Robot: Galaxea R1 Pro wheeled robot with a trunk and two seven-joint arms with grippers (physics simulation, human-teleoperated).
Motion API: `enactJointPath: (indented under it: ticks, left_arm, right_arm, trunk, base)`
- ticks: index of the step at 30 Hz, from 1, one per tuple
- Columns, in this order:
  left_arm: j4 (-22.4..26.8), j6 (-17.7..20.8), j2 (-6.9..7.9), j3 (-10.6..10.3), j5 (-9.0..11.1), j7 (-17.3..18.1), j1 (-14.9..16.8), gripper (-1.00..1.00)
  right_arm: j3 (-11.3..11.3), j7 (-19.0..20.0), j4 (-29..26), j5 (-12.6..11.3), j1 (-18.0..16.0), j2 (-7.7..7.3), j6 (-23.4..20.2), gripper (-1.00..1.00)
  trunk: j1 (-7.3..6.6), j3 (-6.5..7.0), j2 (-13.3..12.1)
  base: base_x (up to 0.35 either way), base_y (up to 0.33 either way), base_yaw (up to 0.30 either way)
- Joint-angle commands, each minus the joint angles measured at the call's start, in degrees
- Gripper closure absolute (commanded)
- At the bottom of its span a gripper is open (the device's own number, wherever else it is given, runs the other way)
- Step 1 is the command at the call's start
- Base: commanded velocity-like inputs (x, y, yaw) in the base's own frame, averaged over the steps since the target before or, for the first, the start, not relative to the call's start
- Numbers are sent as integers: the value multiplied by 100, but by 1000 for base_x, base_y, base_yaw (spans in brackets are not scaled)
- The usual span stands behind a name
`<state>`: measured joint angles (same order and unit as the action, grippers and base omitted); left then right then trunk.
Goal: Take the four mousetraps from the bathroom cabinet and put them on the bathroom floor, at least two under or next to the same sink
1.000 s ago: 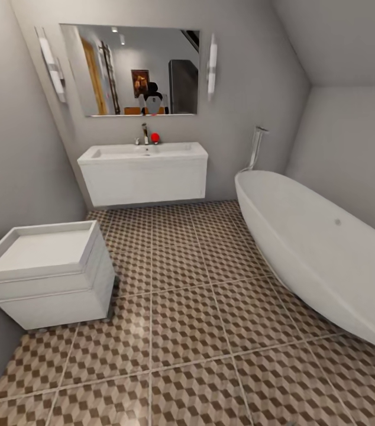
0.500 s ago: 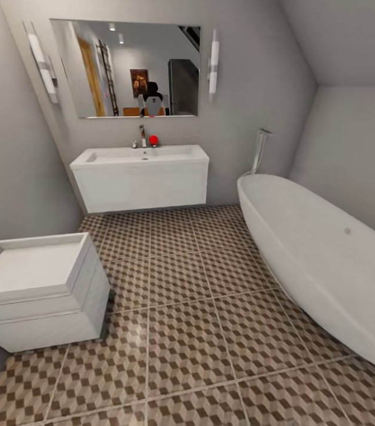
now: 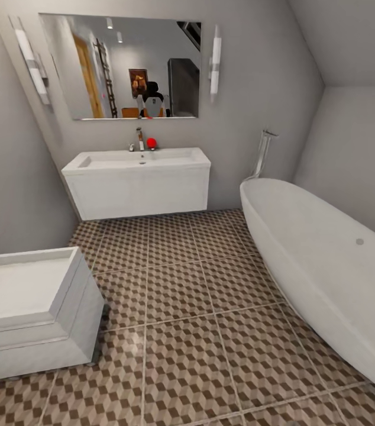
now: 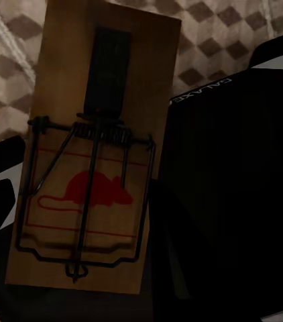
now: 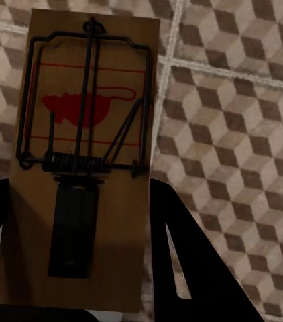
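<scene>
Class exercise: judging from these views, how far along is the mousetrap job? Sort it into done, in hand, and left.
Done: no trap lies on the bathroom floor seen from the head view. In hand: one mousetrap is held in the left gripper and a second mousetrap in the right gripper, both above the tiles. Left: set these by the sink, then place the rest.

Wide white rectangular sink (image 3: pixel 134 158) with chrome tap (image 3: pixel 139 139) on white vanity (image 3: pixel 137 190) under wall mirror (image 3: pixel 122 68); white oval bathtub (image 3: pixel 323 266) right; square white cabinet (image 3: pixel 28 310) left; cube-patterned brown-beige tiled floor (image 3: pixel 187 319) between.
</scene>
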<state>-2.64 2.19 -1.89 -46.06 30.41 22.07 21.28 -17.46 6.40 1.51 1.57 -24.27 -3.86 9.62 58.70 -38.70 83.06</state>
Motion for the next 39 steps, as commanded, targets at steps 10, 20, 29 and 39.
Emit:
enactJointPath:
  ticks: [10, 20, 29, 39]
  left_arm:
    - [-18, 19, -4, -26, 62, 34, 7, 100]
    - [-20, 19, -4, -26, 62, 34, 8, 100]
    - [-18, 19, -4, -26, 62, 34, 8, 100]
    - [-17, 19, -4, -26, 63, 34, 7, 100]
  right_arm:
    - [-3, 28, 16, -15, -7, -15, 39, 100]
    - [-3, 28, 16, 5, 15, -4, 40, 100]
    - [-3, 28, 16, 1, 19, -1, 40, 100]
    - [-3, 28, 16, 1, 24, -1, 45, 100]
  trunk:
    - [3, -5, 2]
    - [3, -5, 2]
    - [3, -5, 2]
    - [3, -5, 2]
  base:
    - [333, 0, 0]
    - [333, 0, 0]
    - [333, 0, 10]
    - [333, 0, 240]
